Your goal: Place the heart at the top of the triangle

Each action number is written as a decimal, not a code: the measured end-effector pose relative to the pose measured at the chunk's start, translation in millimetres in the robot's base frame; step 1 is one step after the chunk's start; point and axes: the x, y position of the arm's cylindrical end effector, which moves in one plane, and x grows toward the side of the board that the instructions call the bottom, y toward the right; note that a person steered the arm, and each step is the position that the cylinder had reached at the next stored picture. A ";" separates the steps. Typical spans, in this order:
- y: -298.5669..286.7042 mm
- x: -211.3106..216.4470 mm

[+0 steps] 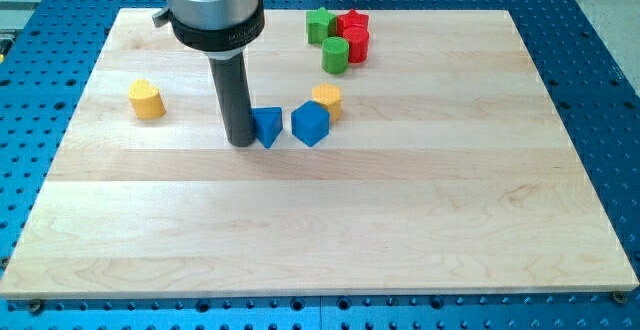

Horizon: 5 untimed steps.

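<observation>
Yellow heart (146,100) lies far left on wooden board (320,220), well apart from others | blue triangle (267,126) mid-board, touching my tip (240,142) on its left | blue cube (311,124) just right | no hand fitted, nothing grasped.

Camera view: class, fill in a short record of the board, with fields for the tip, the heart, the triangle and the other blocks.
tip: my tip at the left edge of the blue triangle
heart: yellow heart, far left, alone
beside triangle: blue cube, then a yellow block
top cluster: green blocks and red blocks
surface: wooden board
</observation>
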 end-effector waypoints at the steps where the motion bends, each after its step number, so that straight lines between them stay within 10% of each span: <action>1: 0.0 0.0; 3: -109.9 18.6; 5: -155.6 -72.7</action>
